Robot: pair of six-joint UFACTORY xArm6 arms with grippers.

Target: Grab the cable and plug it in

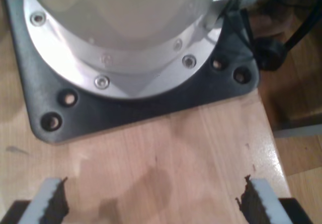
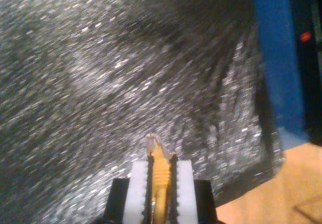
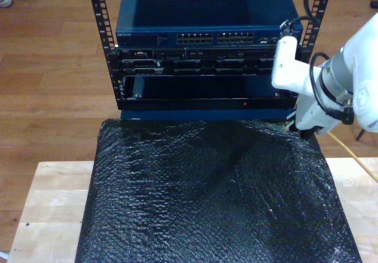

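My second gripper (image 2: 161, 164) is shut on the orange-yellow cable (image 2: 161, 176), whose clear plug (image 2: 154, 143) sticks out past the white pads. It hovers over a black crinkled mat (image 2: 100, 83). In the exterior view, my second gripper (image 3: 296, 126) hangs at the mat's far corner on the exterior view's right, just in front of the rack. The cable (image 3: 352, 156) trails off toward that same side. My first gripper (image 1: 153, 196) is open with nothing between its fingers, above bare wood in front of a black base plate (image 1: 151, 105).
A blue network switch (image 3: 204, 15) with rows of ports (image 3: 215, 38) sits in the rack (image 3: 201, 68) beyond the black mat (image 3: 212, 192). The mat covers most of the wooden table (image 3: 47, 204). A silver arm flange (image 1: 115, 58) is bolted onto the base plate.
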